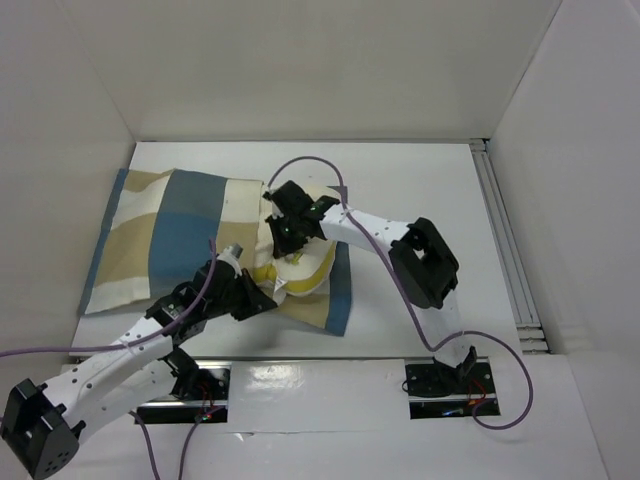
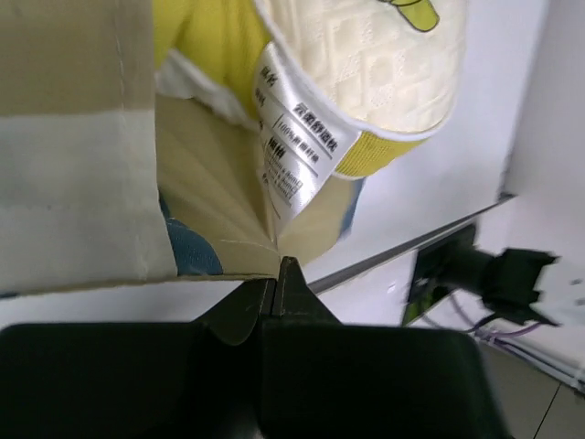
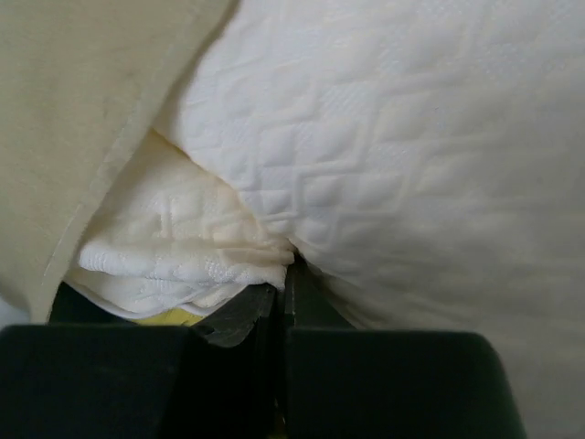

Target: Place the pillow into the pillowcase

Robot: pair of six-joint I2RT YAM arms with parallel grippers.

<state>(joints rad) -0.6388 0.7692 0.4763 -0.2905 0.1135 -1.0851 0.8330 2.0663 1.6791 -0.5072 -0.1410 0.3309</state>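
The left gripper [image 2: 279,274] has its jaws pressed together on a pinch of the pillowcase [image 2: 73,183]. In its wrist view the tan cloth gathers into pleats that run down to the fingertips. Just above that pinch a white tag [image 2: 297,137] with printed lines hangs from the edge of the pillow [image 2: 384,64], whose quilted cream face and yellow piping fill the upper right of the view. A bit of its yellow emblem [image 2: 416,11] shows at the top edge. The right gripper [image 3: 285,274] is likewise closed, clamped on a fold of the pillow, and the quilted cloth puckers where the fingertips meet. To the left of that fold, a hemmed cream edge of the pillowcase lies over the pillow. From above, the two grippers meet at the case's open right end, the left one reaching in from the near left and the right one coming from the right and bending down over the bunch. The pillow shows there only as a crumpled cream and yellow bunch between them, partly in the mouth of the case. How much of it lies inside cannot be told. The rest of the case lies flat on the white table [image 1: 420,180], stretching left toward the wall. A purple cable [image 1: 300,162] loops over the right arm, and a metal rail [image 1: 505,240] runs along the table's right edge.
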